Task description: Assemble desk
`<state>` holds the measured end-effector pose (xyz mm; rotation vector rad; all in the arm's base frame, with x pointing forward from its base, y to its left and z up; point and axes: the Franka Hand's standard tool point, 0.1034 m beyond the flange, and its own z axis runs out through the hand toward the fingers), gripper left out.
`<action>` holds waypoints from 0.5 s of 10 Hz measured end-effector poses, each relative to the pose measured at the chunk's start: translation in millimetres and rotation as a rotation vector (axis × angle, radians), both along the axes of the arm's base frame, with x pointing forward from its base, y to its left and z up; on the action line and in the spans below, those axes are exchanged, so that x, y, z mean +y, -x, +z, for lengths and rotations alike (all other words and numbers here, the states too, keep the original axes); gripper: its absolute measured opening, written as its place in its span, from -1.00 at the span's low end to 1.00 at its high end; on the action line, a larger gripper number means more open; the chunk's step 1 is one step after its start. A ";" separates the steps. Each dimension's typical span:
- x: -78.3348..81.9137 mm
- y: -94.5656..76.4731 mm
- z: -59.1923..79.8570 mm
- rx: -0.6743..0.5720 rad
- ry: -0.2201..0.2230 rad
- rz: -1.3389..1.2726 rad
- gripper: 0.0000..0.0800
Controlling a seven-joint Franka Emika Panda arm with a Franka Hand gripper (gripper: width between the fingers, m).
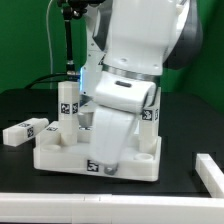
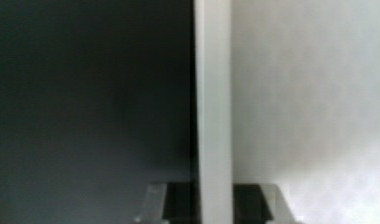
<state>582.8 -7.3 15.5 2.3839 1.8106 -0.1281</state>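
The desk's white tabletop (image 1: 60,152) lies on the black table with its raised rim up. Two tagged white legs stand in its far corners, one (image 1: 66,108) on the exterior view's left and one (image 1: 150,112) on its right. My gripper (image 1: 104,152) reaches down onto the front rim, and the hand hides the fingers there. In the wrist view my gripper (image 2: 217,202) is shut on the bright rim strip (image 2: 213,90), which runs between the dark fingers (image 2: 178,203). Dark table lies on one side of the strip and white tabletop (image 2: 320,100) on the other.
A loose white leg (image 1: 25,130) lies on the table at the exterior view's left. Another white block (image 1: 209,174) sits at the right. A white strip (image 1: 60,207) runs along the front edge. A black pole (image 1: 68,45) stands at the back.
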 end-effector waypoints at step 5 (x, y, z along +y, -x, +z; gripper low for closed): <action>28.8 -18.9 1.0 0.011 -0.011 0.034 -0.84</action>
